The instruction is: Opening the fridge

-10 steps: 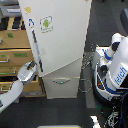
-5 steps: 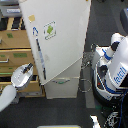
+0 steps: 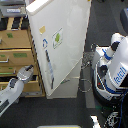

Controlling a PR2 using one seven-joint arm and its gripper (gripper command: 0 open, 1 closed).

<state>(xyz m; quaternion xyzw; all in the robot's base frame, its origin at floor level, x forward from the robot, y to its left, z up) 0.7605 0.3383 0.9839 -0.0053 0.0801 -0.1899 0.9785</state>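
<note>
So the fridge (image 3: 62, 47) stands tall and white in the middle of the exterior view, its big door with the green-and-white sticker (image 3: 58, 37) and a dark vertical handle (image 3: 48, 70) looking swung out a bit at an angle. The pincer (image 3: 28, 69) sits just off the fridge's lower edge toward the exterior view's left, close to that handle, but it's too blurry to say if it's clamped or loose. Behind it on that same side of the fridge is a tan wooden drawer cabinet (image 3: 15, 45), and well off the fridge's other side is a white-and-blue robot body (image 3: 115, 70).
</note>
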